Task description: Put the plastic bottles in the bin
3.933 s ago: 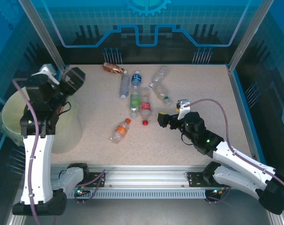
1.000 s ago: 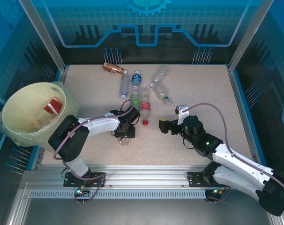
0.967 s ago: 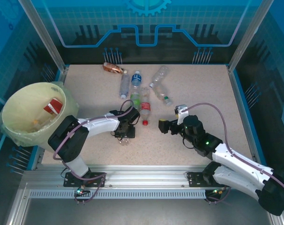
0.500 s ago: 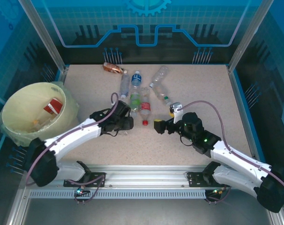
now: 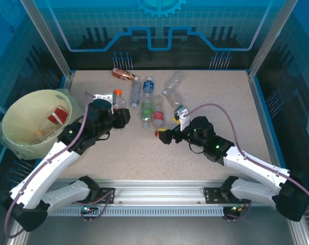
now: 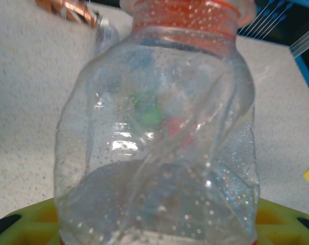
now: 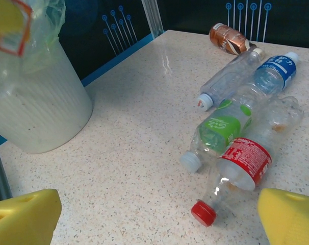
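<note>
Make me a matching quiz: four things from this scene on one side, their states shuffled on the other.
1. left tool
2. right tool
3. red-label bottle
4. bin

A. lying on the table
B. open, nothing held
C. standing at the left edge
D. shut on the orange-capped bottle

Pairs: 1-D, 2-B, 3-A, 4-C

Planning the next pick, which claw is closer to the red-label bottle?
Right. The right claw is open at the cap end of the red-label bottle; the left claw is farther off toward the bin, shut on an orange-capped bottle.
</note>
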`<state>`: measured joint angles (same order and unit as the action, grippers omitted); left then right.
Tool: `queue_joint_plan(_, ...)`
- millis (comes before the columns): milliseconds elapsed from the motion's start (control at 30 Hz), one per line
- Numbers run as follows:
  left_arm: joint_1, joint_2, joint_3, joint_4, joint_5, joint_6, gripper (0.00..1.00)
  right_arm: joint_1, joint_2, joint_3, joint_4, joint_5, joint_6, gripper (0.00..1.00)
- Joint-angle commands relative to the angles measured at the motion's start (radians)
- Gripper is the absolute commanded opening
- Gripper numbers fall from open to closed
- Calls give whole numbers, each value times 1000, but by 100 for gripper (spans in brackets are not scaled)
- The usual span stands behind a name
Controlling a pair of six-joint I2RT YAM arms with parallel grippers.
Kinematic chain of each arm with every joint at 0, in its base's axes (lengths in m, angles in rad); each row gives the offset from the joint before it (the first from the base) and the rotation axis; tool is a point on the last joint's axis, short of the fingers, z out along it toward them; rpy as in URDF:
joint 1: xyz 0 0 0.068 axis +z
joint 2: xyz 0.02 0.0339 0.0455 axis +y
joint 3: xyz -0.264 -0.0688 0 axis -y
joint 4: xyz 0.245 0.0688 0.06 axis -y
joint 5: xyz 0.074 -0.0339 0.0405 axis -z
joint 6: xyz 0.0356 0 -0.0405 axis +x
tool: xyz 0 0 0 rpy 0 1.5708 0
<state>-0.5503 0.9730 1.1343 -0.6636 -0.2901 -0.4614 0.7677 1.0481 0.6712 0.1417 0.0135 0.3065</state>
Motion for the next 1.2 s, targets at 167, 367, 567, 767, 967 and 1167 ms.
queue_joint_plan(167,16,-32,267,-64,-237,211,51,29,46,72,33,5,-35,100)
queue_joint_plan(367,60,-20,366,-40,-551,333,51,31,40,73,19,43,-27,100)
queue_joint_plan(567,314,-7,383,-58,-603,388,51,31,26,67,4,57,-29,100)
queue_joint_plan(767,616,11,388,-135,-494,374,51,30,15,59,0,70,-34,100)
queue_joint_plan(967,868,60,343,-221,-341,271,52,29,40,70,9,61,-34,100)
queue_joint_plan(1167,1102,108,280,-293,-144,151,53,29,64,91,0,43,-49,100)
